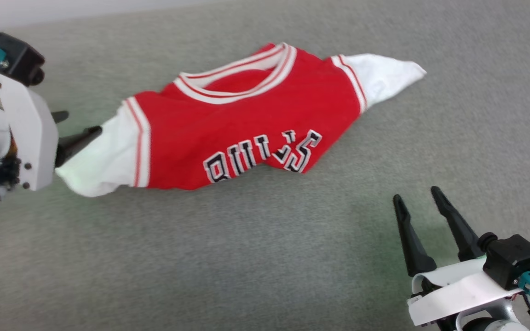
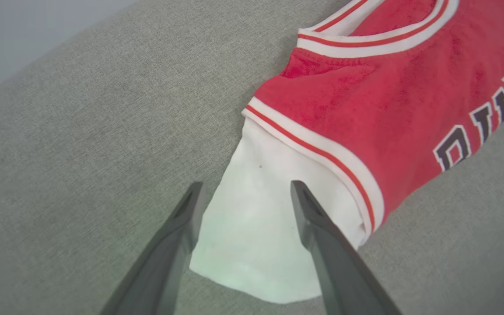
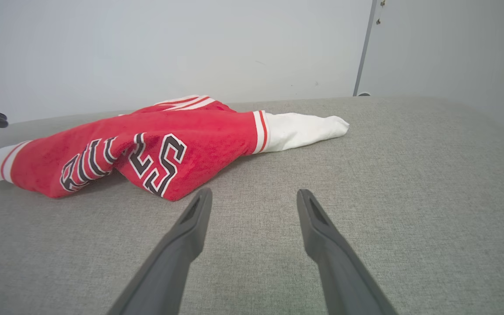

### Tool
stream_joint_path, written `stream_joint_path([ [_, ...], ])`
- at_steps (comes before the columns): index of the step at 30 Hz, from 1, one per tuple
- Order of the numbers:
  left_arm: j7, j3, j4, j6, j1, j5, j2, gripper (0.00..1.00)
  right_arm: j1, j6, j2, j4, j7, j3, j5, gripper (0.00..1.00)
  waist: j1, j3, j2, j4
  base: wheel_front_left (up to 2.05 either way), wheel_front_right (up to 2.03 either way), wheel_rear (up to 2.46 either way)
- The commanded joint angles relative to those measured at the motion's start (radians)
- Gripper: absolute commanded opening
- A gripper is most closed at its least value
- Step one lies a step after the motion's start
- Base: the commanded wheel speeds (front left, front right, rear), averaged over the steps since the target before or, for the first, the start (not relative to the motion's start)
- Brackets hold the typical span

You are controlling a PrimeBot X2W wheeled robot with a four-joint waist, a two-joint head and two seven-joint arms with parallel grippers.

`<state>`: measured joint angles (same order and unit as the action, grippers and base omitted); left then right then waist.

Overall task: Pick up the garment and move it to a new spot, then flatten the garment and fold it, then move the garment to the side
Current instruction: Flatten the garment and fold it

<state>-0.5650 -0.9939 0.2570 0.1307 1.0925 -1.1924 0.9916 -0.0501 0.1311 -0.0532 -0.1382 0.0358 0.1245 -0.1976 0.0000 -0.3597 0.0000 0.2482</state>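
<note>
The garment (image 1: pixel 246 124) lies slantwise on the grey tabletop (image 1: pixel 246 257), rumpled rather than spread. Its lower part appears tucked beneath the black lettering (image 1: pixel 265 156), so flattening looks yet to be done.

The left claw (image 1: pixel 84 122) is released, its jaws spread wide at the garment's near white sleeve (image 2: pixel 256 236). That placement suggests a grasp is being lined up on the sleeve end, a sensible corner for pulling the cloth out flat. The right claw (image 1: pixel 416 193) is likewise released and holds nothing. It hovers over bare tabletop on the lettering side of the garment, well apart from it, probably waiting for its turn at the far sleeve (image 1: pixel 380 76).

From the head view the left claw is partly masked by its own pale wrist housing. The left wrist view makes plain that the sleeve lies between the two fingers, though whether they touch it cannot be told. The right wrist view, low and sidelong, reveals how the garment humps up off the tabletop, and shows a pale wall (image 3: pixel 147 43) beyond the garment.
</note>
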Motion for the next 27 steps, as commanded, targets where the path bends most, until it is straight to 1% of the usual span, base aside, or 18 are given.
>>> stream_joint_path([
  [1,-0.007,-0.018,0.010,0.000,0.016,-0.019,0.004,1.00,-0.001,-0.001,0.004,-0.005,0.008,0.007,-0.009,1.00,0.0000,-0.057,0.0000,0.059,0.00,0.00,0.00],
  [4,-0.015,-0.079,0.033,-0.001,0.056,-0.032,0.028,1.00,-0.003,-0.001,0.004,-0.016,0.016,0.023,-0.013,1.00,0.0000,-0.082,0.0000,0.078,0.00,0.00,0.00],
  [6,-0.009,-0.125,0.042,0.000,0.076,-0.016,0.045,1.00,-0.009,-0.001,0.004,-0.019,0.019,0.032,-0.015,1.00,0.0000,-0.096,0.0000,0.089,0.00,0.00,0.00],
  [12,-0.003,-0.229,0.046,0.000,0.097,-0.092,0.060,1.00,-0.019,-0.001,0.004,-0.023,0.026,0.035,-0.004,1.00,0.0000,-0.112,0.0000,0.093,0.00,0.00,0.00],
  [16,-0.001,-0.266,0.036,0.000,0.116,-0.099,0.065,1.00,-0.026,-0.001,0.004,-0.024,0.024,0.038,-0.001,1.00,0.0000,-0.115,0.0000,0.088,0.00,0.00,0.00],
  [17,-0.003,-0.271,0.034,0.000,0.121,-0.108,0.065,0.77,-0.025,-0.001,0.004,-0.024,0.023,0.040,-0.002,1.00,0.0000,-0.115,0.0000,0.087,0.00,0.00,0.00],
  [18,-0.004,-0.276,0.031,0.000,0.125,-0.112,0.066,0.47,-0.029,-0.001,0.004,-0.023,0.023,0.042,-0.002,1.00,0.0000,-0.117,0.0000,0.085,0.00,0.00,0.00],
  [19,-0.004,-0.279,0.028,0.000,0.128,-0.115,0.067,0.13,-0.034,-0.001,0.004,-0.023,0.022,0.045,-0.001,1.00,0.0000,-0.118,0.0000,0.084,0.00,0.00,0.00],
  [20,-0.007,-0.282,0.026,0.000,0.131,-0.121,0.067,0.00,-0.040,-0.001,0.004,-0.024,0.019,0.049,0.000,1.00,0.0000,-0.121,0.0000,0.084,0.00,0.00,0.00],
  [24,0.000,-0.288,0.024,0.000,0.152,-0.135,0.073,0.00,-0.095,-0.001,0.004,-0.030,-0.023,0.074,0.037,1.00,0.0000,-0.133,0.0000,0.082,0.00,0.00,0.00],
  [27,0.008,-0.290,0.022,-0.001,0.172,-0.140,0.066,0.00,-0.182,-0.001,-0.002,-0.027,-0.110,0.105,0.081,1.00,0.0000,-0.146,0.0000,0.074,0.00,0.00,0.00],
])
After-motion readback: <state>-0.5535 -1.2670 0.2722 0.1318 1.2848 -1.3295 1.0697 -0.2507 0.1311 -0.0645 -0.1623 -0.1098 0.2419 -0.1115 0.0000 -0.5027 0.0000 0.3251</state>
